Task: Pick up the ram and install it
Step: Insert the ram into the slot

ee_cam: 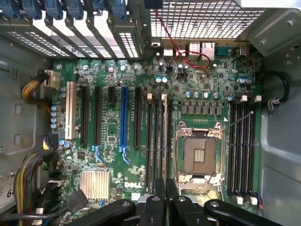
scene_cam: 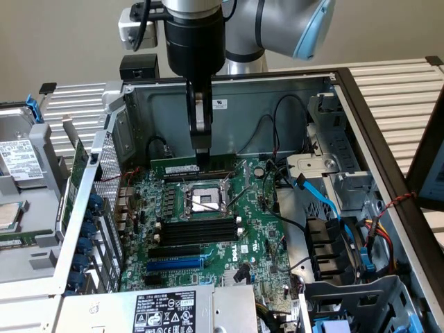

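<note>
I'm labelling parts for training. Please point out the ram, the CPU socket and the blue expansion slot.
ram (scene_cam: pixel 177 168), exterior view, on its green face by the white label.
CPU socket (ee_cam: pixel 200 155), wrist view, on the contact field in its middle.
blue expansion slot (ee_cam: pixel 124 120), wrist view, on its long blue body.

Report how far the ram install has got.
The ram stands on edge just beyond the CPU socket, so pickup looks done. The tool is right at its top edge. Whether it is fully seated cannot be told, so seating may remain.
</note>
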Controlling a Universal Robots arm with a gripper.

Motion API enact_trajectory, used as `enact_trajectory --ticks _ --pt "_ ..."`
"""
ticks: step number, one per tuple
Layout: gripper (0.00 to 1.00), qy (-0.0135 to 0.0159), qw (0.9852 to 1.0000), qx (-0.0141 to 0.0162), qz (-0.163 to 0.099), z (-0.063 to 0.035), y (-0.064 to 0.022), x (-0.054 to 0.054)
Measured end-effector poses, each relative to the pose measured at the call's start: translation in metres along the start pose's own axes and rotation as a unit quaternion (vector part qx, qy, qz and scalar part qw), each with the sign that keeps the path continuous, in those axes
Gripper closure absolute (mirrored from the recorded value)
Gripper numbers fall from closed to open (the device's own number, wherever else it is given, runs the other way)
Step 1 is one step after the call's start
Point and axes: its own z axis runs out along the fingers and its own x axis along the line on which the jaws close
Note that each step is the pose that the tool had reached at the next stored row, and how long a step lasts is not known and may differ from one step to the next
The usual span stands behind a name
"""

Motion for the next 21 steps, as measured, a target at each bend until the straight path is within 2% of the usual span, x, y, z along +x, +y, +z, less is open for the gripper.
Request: enact_trajectory --ticks 7,10,12,13,14,15,17,21 --pt "0.87 0.0003 1.0 -0.0001 0.001 0.0064 -0.0001 0.005" --pt "0.87 0.0014 1.0 0.0011 0.005 0.0098 -0.0001 0.005" --pt "0.87 0.0029 0.9999 0.0019 0.016 0.0173 -0.0001 0.005" --pt "0.87 0.007 0.9998 0.0022 0.017 0.0206 -0.0001 0.005" --pt "0.87 0.0174 0.9997 0.0069 0.017 0.024 0.0 0.005" --pt "0.87 0.0163 0.9996 0.014 0.017 0.0313 -0.0001 0.005" --pt "0.87 0.0162 0.9996 0.014 0.018 0.0435 0.0005 0.006" --pt "0.87 0.0162 0.9996 0.014 0.018 0.0479 0.0005 0.007"
